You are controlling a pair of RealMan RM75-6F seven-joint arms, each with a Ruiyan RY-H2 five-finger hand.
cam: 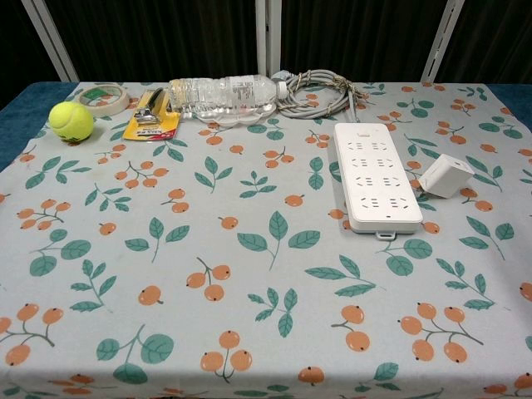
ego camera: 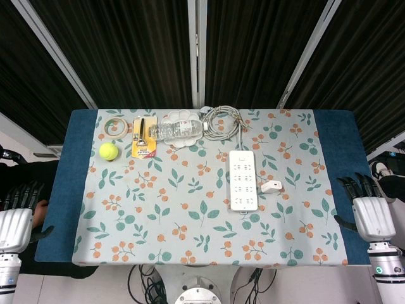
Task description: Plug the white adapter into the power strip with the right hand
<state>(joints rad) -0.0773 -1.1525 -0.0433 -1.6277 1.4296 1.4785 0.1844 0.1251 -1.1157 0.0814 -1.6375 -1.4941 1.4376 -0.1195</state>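
Head view. The right hand (ego camera: 372,212) is held above the right edge of the surface (ego camera: 190,209), fingers spread and holding nothing. The left hand (ego camera: 18,215) is held above the left edge, also holding nothing; its fingers appear loosely extended, partly cut off by the frame. The white adapter (ego camera: 271,187) lies on the patterned cloth just beside the right long side of the power strip (ego camera: 243,180), near it but not inserted. The adapter is well apart from the right hand. Judged status: the task is at its first step; the reach toward the adapter is not yet made.

Chest view. Neither hand appears. The power strip (cam: 374,186) lies flat, sockets facing up, its cable (cam: 316,91) coiled at the far side. The white adapter (cam: 446,175) rests tilted on one edge, close against the strip's right side; whether they touch cannot be told. Its prongs are not visible, so the orientation is unclear.

Next move, as judged: bring the right hand inward over the adapter, pinch its body, turn it until the prongs point down, align them over a free socket and press straight down.
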